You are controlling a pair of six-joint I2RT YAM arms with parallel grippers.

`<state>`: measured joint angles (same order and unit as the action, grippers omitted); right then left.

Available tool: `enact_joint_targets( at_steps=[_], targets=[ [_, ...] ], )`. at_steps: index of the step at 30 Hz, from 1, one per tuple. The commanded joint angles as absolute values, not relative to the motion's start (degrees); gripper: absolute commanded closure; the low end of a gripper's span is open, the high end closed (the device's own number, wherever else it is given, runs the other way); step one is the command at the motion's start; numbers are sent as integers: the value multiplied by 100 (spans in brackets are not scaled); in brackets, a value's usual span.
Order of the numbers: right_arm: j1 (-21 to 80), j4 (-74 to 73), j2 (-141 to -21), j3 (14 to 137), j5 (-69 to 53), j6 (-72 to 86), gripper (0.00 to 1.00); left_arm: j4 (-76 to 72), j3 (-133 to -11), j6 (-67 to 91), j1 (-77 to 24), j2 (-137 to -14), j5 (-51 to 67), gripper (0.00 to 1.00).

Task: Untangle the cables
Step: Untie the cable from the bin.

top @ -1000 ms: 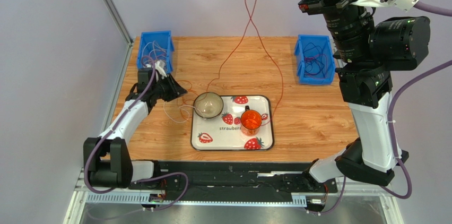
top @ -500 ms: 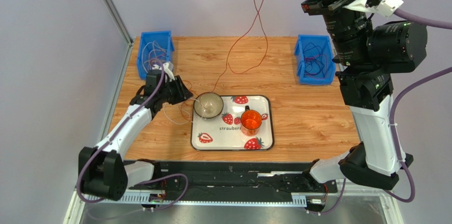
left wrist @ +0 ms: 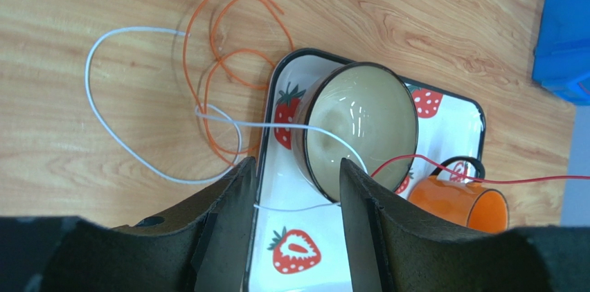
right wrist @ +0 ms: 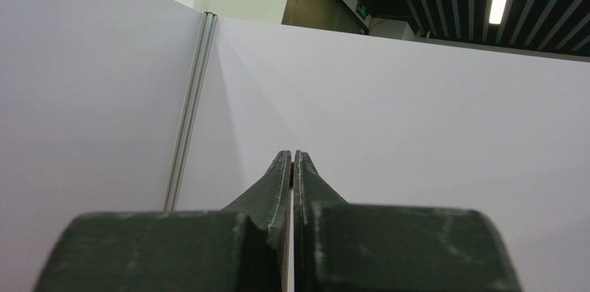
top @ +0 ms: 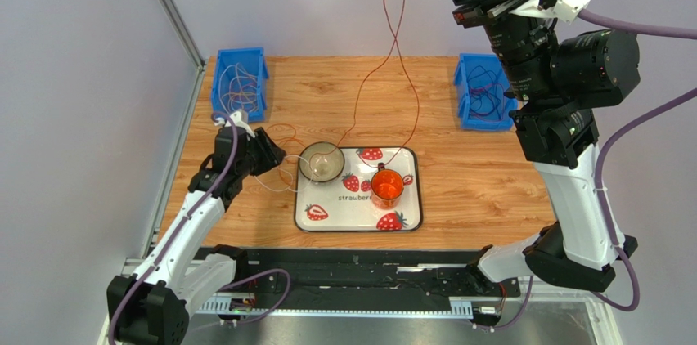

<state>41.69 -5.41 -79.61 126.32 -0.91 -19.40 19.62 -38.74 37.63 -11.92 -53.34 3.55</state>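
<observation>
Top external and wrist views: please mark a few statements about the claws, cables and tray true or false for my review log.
1. The left claw is open, with a thin white cable passing between its fingers. True.
2. The right claw rests on the wooden table. False: it is raised well above the table, shut on a thin red-brown cable.
3. The beige ceramic bowl stands on the white strawberry-print tray. True.
4. The orange mug lies tipped over on bare wood. False: it stands upright on the tray, beside the bowl.
</observation>
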Motion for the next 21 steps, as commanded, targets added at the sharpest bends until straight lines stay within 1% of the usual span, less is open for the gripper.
enact_joint_targets(
  at_steps=[1, 6, 7, 11, 14, 21],
  targets=[
    [4166, -536, -7787, 12612, 0, -2004, 100, 2373, -4008, 4929, -1187, -4931, 44, 43],
    [4175, -475, -7717, 12516, 0, -1934, 100, 2154, -3683, 6140, -1178, -4702, 113, 40],
    [4175, -475, -7708, 12498, 0, -1925, 100, 1823, -3587, 6257, -1186, -4728, 201, 40],
    [4175, -475, -7682, 12489, -18, -1890, 100, 1319, -3288, 6748, -1187, -5114, 439, 40],
    [4175, -475, -7655, 12472, -26, -1872, 100, 1284, -3130, 7187, -1187, -5299, 387, 41],
    [4166, -396, -7550, 12252, -44, -1828, 100, 186, -2470, 7787, -1187, -5353, 89, 41]
  ],
)
